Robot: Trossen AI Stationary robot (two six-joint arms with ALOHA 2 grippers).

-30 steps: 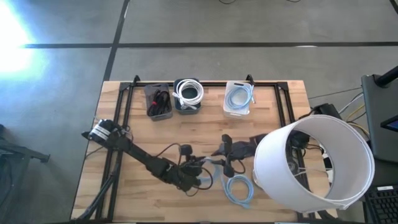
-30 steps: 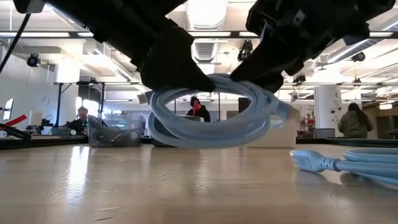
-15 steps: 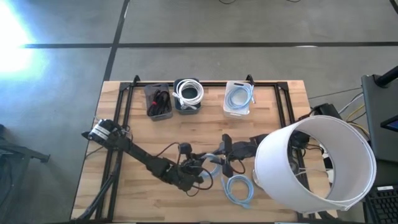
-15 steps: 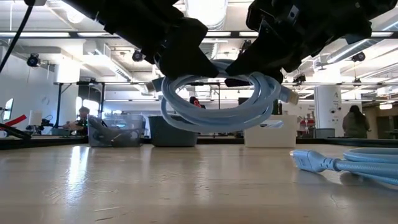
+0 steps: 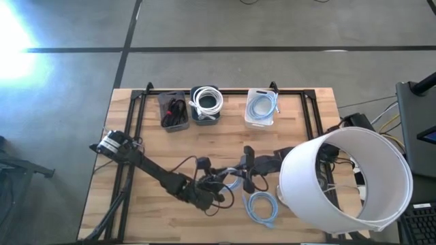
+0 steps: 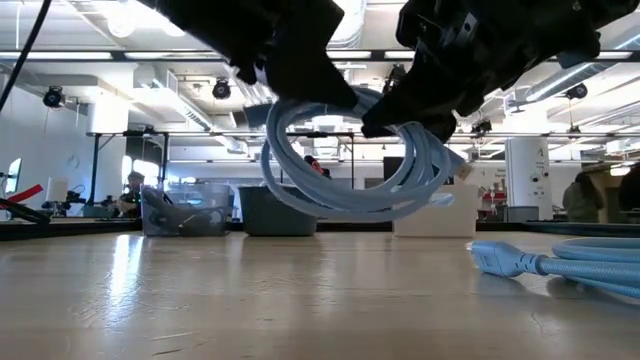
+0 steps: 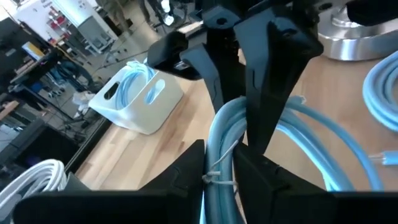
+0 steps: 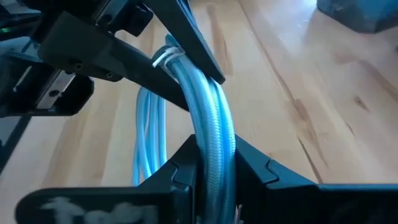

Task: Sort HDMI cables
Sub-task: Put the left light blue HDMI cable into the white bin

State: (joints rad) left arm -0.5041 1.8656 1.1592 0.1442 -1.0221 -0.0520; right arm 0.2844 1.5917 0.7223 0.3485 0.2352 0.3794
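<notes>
Light blue HDMI cable coil [image 6: 350, 160] aloft, pinched between left end effector [image 6: 300, 70] and right end effector [image 6: 420, 95].

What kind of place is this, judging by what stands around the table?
Probably a large open lab or workshop: the low view shows long ceiling strip lights, exposed overhead ducting, and a seated person at a workbench behind the wooden slatted table.

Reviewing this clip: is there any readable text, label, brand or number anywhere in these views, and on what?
None can be read in any view.
The light blue cable coil held by the left gripper and right gripper carries no print.
The white bin, dark bin and clear bin show no labels.
Room signs in the low view are too blurred to read.
</notes>
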